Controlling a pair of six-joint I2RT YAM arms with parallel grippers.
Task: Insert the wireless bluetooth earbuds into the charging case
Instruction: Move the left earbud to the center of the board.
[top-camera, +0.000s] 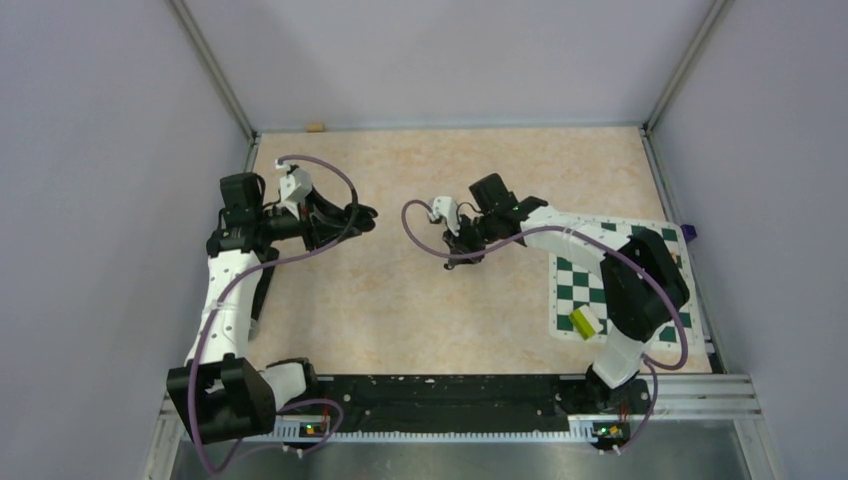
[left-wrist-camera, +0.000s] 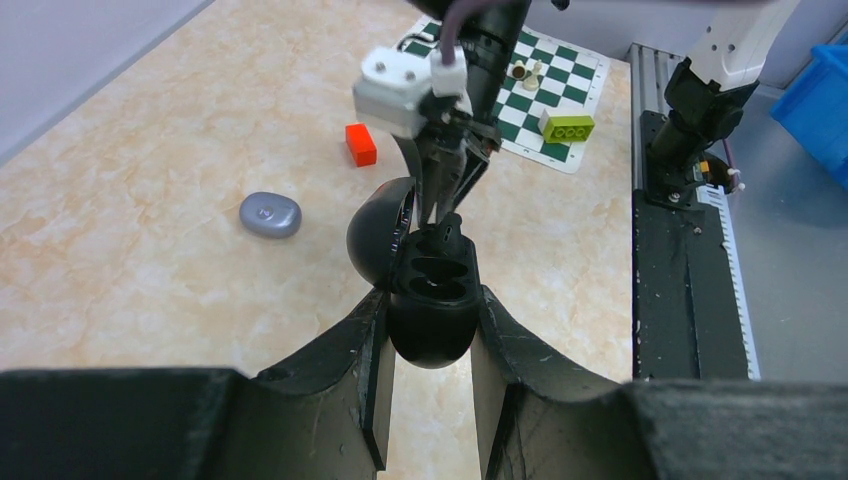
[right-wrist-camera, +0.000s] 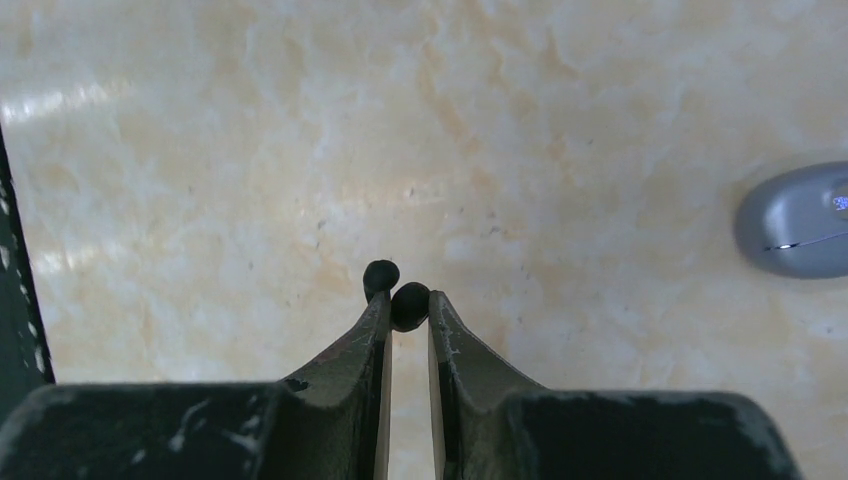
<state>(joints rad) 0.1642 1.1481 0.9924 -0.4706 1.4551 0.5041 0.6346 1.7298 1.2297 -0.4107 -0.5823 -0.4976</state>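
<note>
My left gripper is shut on the black charging case, held by its rounded lower half. The case's lid is swung open to the left, and both sockets look empty. My right gripper is shut on a tiny black earbud, close over the table. A second small black rounded piece sits at the left fingertip; I cannot tell whether it is a separate bud. In the top view the right gripper is to the right of the left gripper, with a gap between them.
A closed grey case lies on the table, also in the right wrist view. A small red block is beyond it. A green chessboard mat at the right carries a yellow-green brick and chess pieces.
</note>
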